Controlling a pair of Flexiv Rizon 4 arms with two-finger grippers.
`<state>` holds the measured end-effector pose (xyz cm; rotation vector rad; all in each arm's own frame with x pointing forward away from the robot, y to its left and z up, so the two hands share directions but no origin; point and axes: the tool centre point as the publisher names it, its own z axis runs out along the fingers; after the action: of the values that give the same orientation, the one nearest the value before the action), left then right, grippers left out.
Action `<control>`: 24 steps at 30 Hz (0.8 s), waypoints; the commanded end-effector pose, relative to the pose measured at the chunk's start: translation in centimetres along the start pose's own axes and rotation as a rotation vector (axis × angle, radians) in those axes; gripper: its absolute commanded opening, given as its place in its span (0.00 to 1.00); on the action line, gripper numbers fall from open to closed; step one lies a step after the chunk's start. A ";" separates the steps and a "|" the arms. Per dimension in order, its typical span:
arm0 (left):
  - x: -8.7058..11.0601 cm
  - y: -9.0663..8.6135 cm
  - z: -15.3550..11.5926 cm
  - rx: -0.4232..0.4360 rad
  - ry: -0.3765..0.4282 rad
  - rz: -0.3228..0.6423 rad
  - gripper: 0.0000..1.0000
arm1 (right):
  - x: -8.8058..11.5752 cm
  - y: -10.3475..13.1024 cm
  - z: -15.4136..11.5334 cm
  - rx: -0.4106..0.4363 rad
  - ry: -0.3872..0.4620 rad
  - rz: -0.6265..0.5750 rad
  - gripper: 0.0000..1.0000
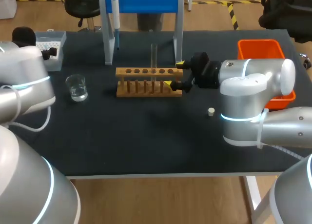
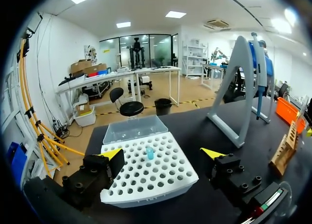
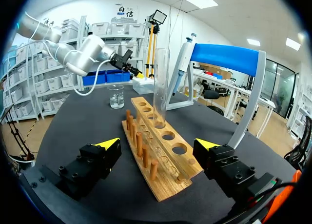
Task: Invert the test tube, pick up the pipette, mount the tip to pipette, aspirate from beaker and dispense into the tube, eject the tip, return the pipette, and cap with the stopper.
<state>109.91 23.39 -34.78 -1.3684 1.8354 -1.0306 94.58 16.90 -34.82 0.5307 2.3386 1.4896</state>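
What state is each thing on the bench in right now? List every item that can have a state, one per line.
test tube: upright in a hole of the rack, uncapped.
pipette: hanging on its stand.
beaker: upright, clear liquid inside.
stopper: loose on the table.
tip box: lid open.
left gripper: open, at the tip box.
right gripper: open, at the rack's end.

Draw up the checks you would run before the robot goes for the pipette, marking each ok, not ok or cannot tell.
1. Test tube upright in rack: ok.
2. Right gripper open, apart from the tube: ok.
3. Pipette hanging on stand: ok.
4. Left gripper open: ok.
5. Blue tip in tip box: ok.
6. Beaker holds liquid: ok.
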 end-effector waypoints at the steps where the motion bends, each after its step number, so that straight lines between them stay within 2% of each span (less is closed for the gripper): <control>1: -0.3 -0.2 0.5 -0.008 0.008 -0.001 1.00 | 0.0 -0.1 0.1 -0.003 -0.002 0.000 1.00; 11: -0.8 -0.3 1.2 0.007 -0.004 -0.005 1.00 | 0.0 -0.1 0.1 -0.003 -0.002 0.000 1.00; 12: -0.8 -0.3 1.3 0.008 -0.003 -0.004 0.76 | 0.0 -0.1 0.1 -0.003 -0.002 0.000 1.00; 14: -0.7 -0.3 1.5 0.006 -0.003 -0.002 0.49 | 0.0 -0.1 0.1 -0.003 -0.002 0.000 1.00; 16: -0.7 -0.4 1.7 0.007 0.000 -0.003 0.44 | 0.0 -0.1 0.1 -0.003 -0.002 0.000 1.00; 19: -0.6 -0.3 1.8 0.011 0.003 -0.007 0.42 | 0.0 -0.1 0.1 -0.003 -0.002 0.000 1.00; 24: -0.6 -0.2 2.2 0.018 0.000 -0.015 0.46 | 0.0 -0.1 0.1 -0.003 -0.002 0.000 1.00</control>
<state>111.69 23.54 -35.27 -1.3779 1.8230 -1.0499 94.58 16.90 -34.82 0.5308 2.3386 1.4895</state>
